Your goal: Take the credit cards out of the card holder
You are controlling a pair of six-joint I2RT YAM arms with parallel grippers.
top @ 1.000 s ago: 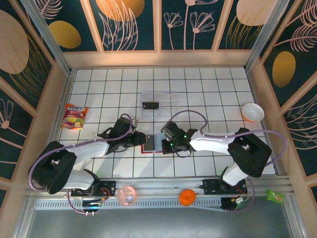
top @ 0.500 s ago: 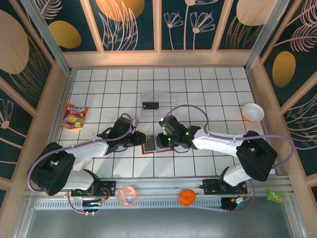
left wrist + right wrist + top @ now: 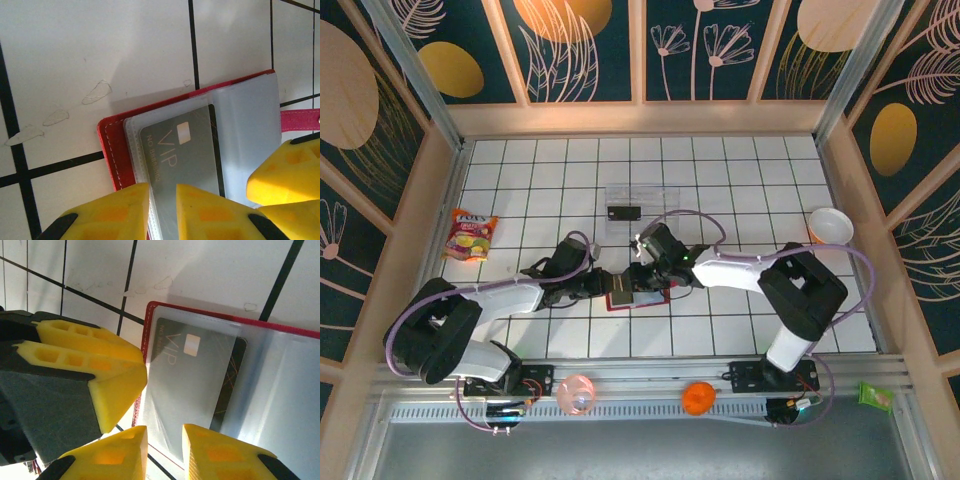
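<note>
the card holder (image 3: 623, 293) is laid open on the surface (image 3: 750, 180), toward the front middle. a card (image 3: 182, 155) is lodged in a pocket of the holder's left half. the left gripper (image 3: 605, 284) is set at the holder's left edge, and the right gripper (image 3: 642, 277) over its middle. a tray (image 3: 665, 200) is placed behind the holder, with a second card (image 3: 623, 212) lying in it. a snack packet (image 3: 471, 236) lies well to the holder's left, a bowl (image 3: 830, 226) well to its right.

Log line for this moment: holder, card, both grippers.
card holder: open on table | VIP card: inside clear sleeve | left gripper: at holder edge, grip unclear | right gripper: jaws apart at sleeve
</note>
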